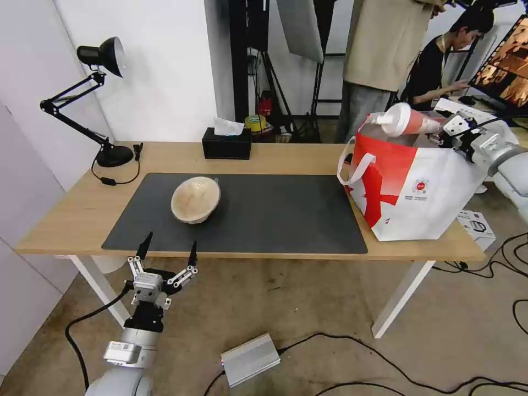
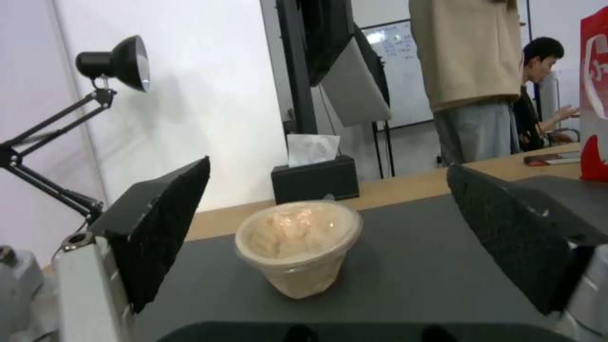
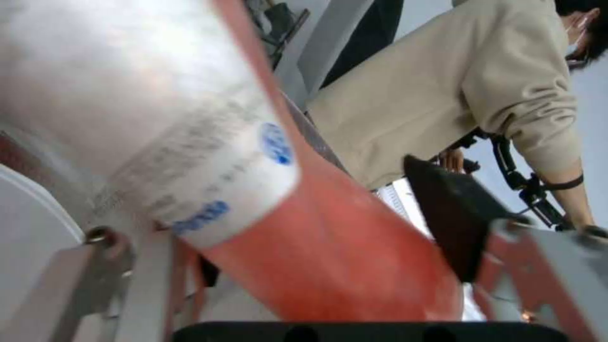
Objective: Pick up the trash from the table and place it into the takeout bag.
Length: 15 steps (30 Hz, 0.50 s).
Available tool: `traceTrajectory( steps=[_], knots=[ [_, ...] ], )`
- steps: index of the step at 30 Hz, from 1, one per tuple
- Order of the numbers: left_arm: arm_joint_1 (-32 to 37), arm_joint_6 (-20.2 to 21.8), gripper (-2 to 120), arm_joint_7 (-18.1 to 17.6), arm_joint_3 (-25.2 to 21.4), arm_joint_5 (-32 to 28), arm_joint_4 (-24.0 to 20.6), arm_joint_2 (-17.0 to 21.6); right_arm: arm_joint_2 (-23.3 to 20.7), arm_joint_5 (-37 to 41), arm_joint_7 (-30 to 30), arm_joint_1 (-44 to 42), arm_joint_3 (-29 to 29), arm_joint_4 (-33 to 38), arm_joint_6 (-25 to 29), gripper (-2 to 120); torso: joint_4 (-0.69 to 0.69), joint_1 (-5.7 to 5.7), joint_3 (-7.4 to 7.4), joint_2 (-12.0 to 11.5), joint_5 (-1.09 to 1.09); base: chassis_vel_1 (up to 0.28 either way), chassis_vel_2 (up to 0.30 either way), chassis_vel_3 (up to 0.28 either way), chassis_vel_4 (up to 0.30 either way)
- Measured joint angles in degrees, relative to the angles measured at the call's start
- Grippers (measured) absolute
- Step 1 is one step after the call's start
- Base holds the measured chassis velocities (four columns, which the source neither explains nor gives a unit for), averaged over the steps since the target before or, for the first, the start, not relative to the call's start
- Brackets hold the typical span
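Light-wood table (image 1: pixel 286 157): our right gripper (image 1: pixel 440 133) releases 1 red drink cup (image 1: pixel 410 121) above the takeout bag (image 1: pixel 418 192); our left gripper (image 1: pixel 168 250) gapes wide before the pulp bowl (image 1: pixel 196 199).

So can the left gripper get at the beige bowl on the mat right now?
Probably yes: the left gripper is open, level with the table edge, facing the beige bowl, with bare mat between.

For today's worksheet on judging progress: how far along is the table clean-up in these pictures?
In hand: the right hand is letting go of the red drink cup on its side over the takeout bag. Left: the beige pulp bowl lies on the mat, the open left hand waiting near it.
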Motion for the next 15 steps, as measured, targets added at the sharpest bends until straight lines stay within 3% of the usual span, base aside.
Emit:
traceTrajectory(
  steps=[6,15],
  knots=[
    [0.05,-0.01,100,0.0,-0.19,-0.11,-0.27,0.05,-0.56,0.36,0.17,-0.04,0.0,1.72,-0.83,92,0.0,0.0,0.0,0.0,0.0,0.0,0.0,0.0,0.0],
    [0.19,-0.03,100,0.01,-0.19,-0.14,-0.64,0.15,-1.84,1.79,1.25,-1.07,0.04,5.12,-2.15,99,0.0,0.0,0.0,0.0,0.0,0.0,0.0,0.0,0.0]
  ],
)
